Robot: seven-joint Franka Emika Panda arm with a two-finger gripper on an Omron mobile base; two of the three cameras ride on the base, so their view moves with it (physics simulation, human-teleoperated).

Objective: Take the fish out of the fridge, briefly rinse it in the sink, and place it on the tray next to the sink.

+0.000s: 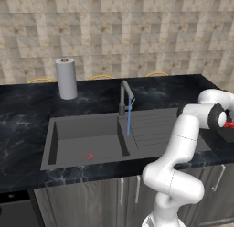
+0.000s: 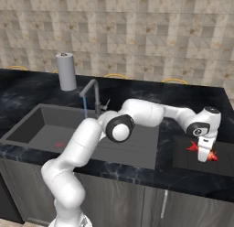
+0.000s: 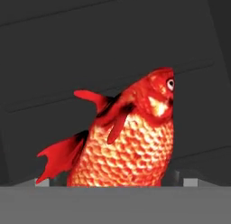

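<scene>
The red fish [image 3: 131, 142] lies over the dark tray [image 2: 183, 164] on the counter right of the sink [image 1: 87, 139]. My gripper [image 2: 204, 155] hangs straight above the fish, and red shows on both sides of it [image 2: 192, 146]. In the hand view the fish lies between my two fingertips [image 3: 43, 182], which stand wide apart with small gaps to its body, so the gripper looks open. A bit of the fish [image 1: 229, 125] peeks past the wrist in the left base view. The fridge is out of view.
The grey faucet [image 1: 124, 95] runs a thin blue stream of water [image 1: 129, 116] onto the ledge just right of the basin. A tiny red dot [image 1: 90, 156] marks the sink floor. A paper towel roll [image 1: 66, 78] stands behind the sink by the tiled wall.
</scene>
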